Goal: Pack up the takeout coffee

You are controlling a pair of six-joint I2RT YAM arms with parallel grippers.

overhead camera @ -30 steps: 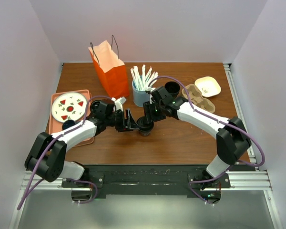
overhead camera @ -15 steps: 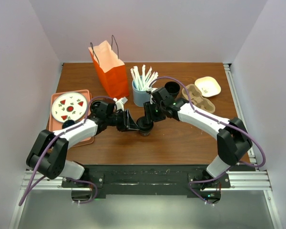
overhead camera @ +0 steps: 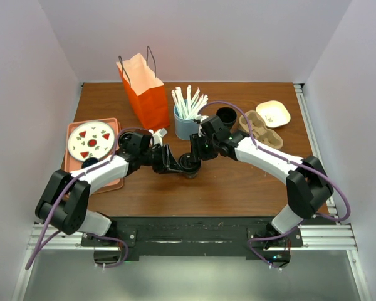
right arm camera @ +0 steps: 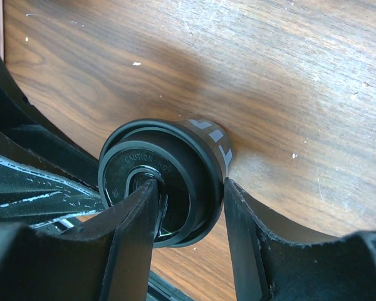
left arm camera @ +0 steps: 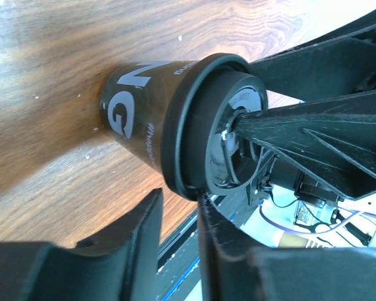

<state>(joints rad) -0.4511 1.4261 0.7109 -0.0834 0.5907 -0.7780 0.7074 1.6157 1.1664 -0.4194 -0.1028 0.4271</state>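
The takeout coffee (overhead camera: pixel 189 165) stands upright on the wooden table (overhead camera: pixel 238 182), a little below the middle of the overhead frame, and the two arms meet over it from either side.

The right gripper (right arm camera: pixel 188 188) is clamped on the cup's top. In its wrist view one finger lies across the recessed centre of the black lid (right arm camera: pixel 150 166), and the other presses the outside of the lid's rim.

The left gripper (left arm camera: pixel 177 204) comes in from the left of the frame. Its two fingers stand close together, with their tips at the lower edge of the lid's rim. From that angle it cannot be told whether they pinch the rim or only touch it. The right gripper's finger fills the upper right of the left wrist view and hides part of the lid.

Just above the cup in the overhead frame stands the blue straw holder (overhead camera: pixel 184 128), full of white straws (overhead camera: pixel 188 100). It is near the right wrist. To its upper left stands an orange paper bag (overhead camera: pixel 145 94), open at the top. An all-black cup (overhead camera: pixel 225 116) stands to the right of the holder, close beside the right forearm.

Farther right lie a pulp cup carrier (overhead camera: pixel 258 128) and a small beige dish (overhead camera: pixel 273 113). At the left edge of the table a pink tray (overhead camera: pixel 113 122) carries a patterned plate (overhead camera: pixel 91 139). The left forearm crosses the tray's lower right corner.
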